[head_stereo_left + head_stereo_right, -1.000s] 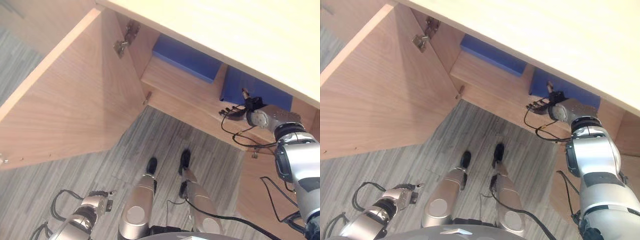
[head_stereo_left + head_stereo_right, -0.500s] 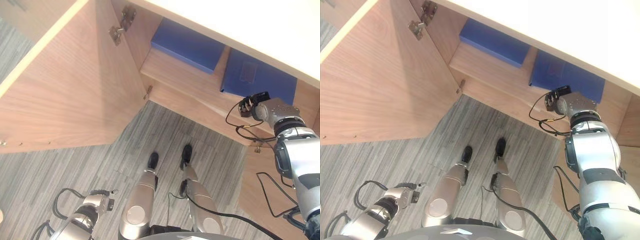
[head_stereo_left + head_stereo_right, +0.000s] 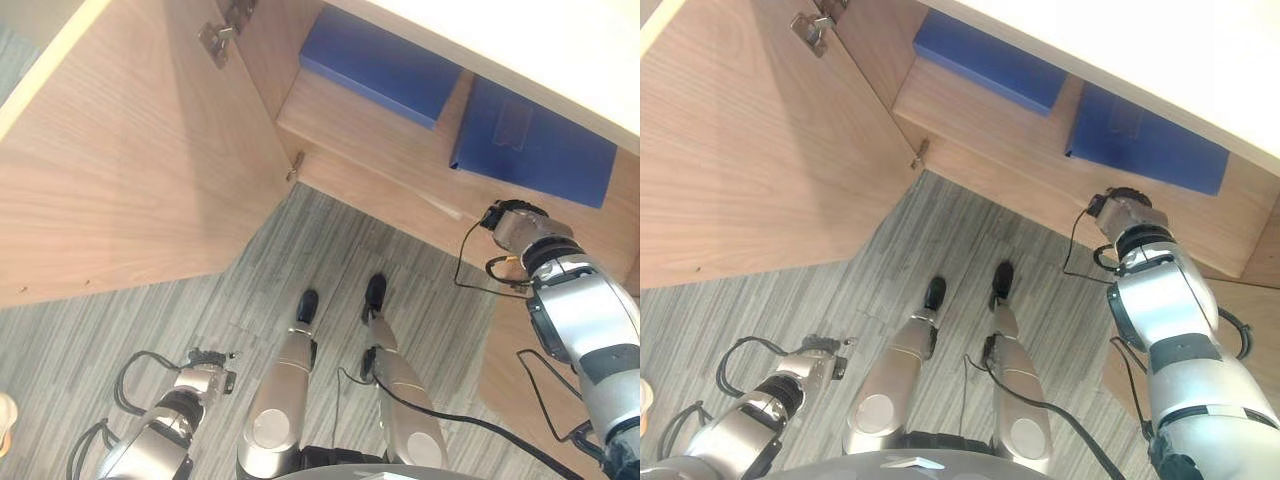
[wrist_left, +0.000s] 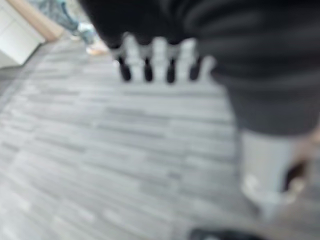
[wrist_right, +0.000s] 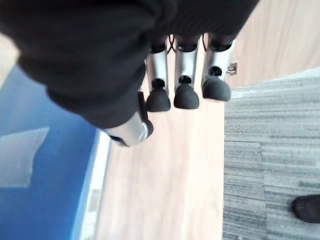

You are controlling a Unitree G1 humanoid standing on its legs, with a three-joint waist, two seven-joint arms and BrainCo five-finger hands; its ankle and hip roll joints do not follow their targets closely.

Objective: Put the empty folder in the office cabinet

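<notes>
- While its left door stands swung wide, the wooden office cabinet shows one open shelf running left to right, with bare board along its near edge.
- The grey striped carpet floor spreads below the cabinet, with open room between the door and the shelf front.
- A blue folder lies flat at the right end of the shelf, a clear pocket on its cover; its near edge sits back from the shelf lip.
- A second blue folder lies flat further left and deeper in, apart from the first, with bare shelf between them.
- The right hand hangs just off the shelf's near edge, beside the right folder but not touching it; its fingers are closed together, holding nothing.
- The left hand hangs low at the left over the carpet, fingers straight and empty.
- A person's shoe shows far off on the floor.
</notes>
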